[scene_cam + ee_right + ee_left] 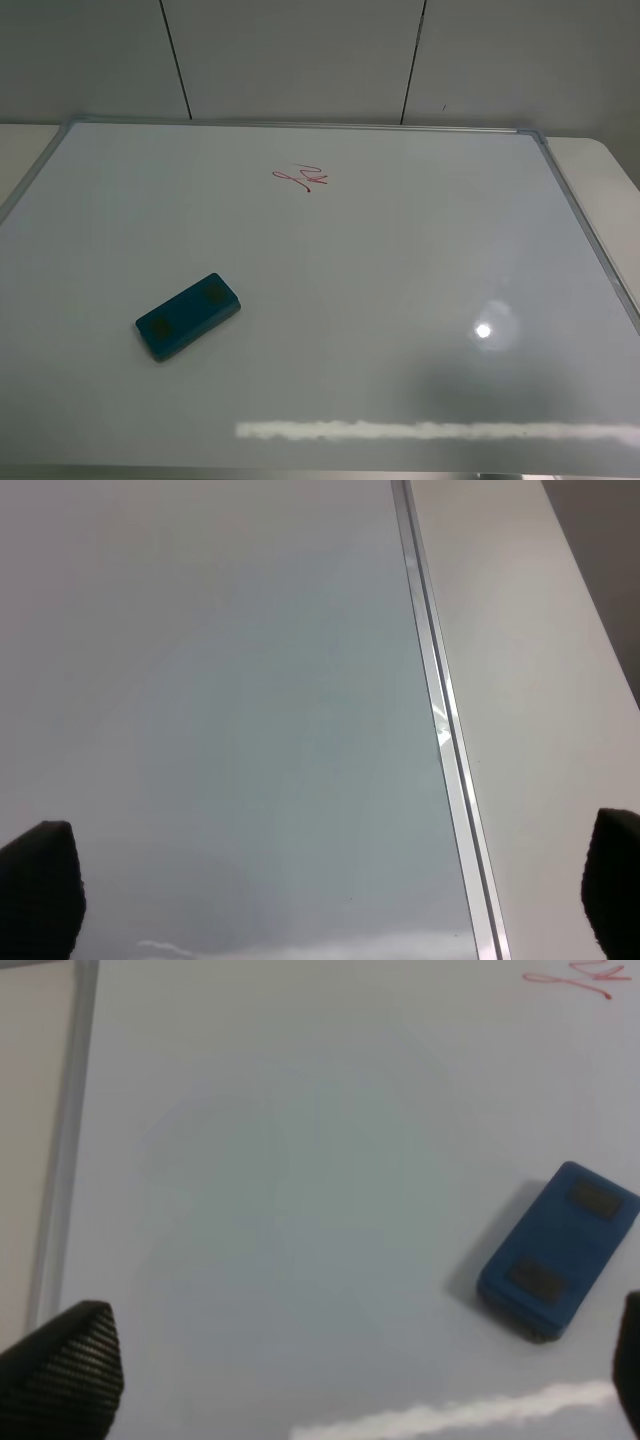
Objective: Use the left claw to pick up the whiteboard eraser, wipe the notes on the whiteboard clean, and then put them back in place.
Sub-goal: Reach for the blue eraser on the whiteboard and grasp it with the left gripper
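Note:
The whiteboard point(400, 280) lies flat and fills most of the exterior high view. The teal-blue whiteboard eraser point(188, 316) lies on its left front part, turned at an angle. The red notes point(300, 177) are a small scribble near the board's back middle. Neither arm shows in the exterior high view. In the left wrist view the left claw point(350, 1385) is open and empty above the board, with its fingertips point(65, 1370) far apart. The eraser point(558, 1252) lies ahead of it toward one side, apart from it. The notes point(575, 977) show far beyond. My right gripper point(328, 890) is open and empty.
The board's silver frame point(590, 230) runs along its right side, with the pale table point(610, 180) beyond it. The right wrist view shows that frame point(440, 730) and table point(540, 680). The left frame edge point(62, 1160) shows in the left wrist view. A grey panelled wall point(300, 55) stands behind.

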Controlling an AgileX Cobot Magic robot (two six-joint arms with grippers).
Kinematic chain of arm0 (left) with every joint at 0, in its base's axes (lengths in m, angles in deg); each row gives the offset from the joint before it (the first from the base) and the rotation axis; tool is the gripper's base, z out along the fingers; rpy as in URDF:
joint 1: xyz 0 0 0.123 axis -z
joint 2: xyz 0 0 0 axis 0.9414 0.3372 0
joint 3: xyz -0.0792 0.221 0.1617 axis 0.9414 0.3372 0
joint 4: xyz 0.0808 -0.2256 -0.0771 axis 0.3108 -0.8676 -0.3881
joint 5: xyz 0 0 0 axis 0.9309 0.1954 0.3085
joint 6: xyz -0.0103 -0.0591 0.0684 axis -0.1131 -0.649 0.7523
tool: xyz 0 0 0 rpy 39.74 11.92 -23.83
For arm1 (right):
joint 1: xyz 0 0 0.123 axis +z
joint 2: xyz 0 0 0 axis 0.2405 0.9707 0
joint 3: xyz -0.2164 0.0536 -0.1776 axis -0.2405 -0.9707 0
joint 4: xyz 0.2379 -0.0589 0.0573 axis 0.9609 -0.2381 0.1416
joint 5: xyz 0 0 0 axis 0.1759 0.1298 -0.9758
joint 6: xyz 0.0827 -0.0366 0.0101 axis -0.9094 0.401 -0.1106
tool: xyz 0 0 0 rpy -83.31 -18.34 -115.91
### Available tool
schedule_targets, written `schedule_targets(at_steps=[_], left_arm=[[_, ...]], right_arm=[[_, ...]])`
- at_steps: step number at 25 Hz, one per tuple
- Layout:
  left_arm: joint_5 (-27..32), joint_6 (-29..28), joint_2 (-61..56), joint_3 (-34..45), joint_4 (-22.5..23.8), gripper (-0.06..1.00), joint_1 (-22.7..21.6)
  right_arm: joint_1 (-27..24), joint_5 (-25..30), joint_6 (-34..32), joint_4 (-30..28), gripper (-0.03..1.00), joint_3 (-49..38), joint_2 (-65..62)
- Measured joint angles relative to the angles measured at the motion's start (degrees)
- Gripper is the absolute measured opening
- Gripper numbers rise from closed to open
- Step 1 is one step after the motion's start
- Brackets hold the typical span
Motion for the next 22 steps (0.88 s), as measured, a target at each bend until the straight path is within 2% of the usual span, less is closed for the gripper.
schedule_targets(at_steps=[22], left_arm=[[0.0, -0.9, 0.0, 0.0, 0.1, 0.99, 0.0]], right_arm=[[0.0, 0.0, 0.0, 0.0, 0.99, 0.0, 0.0]])
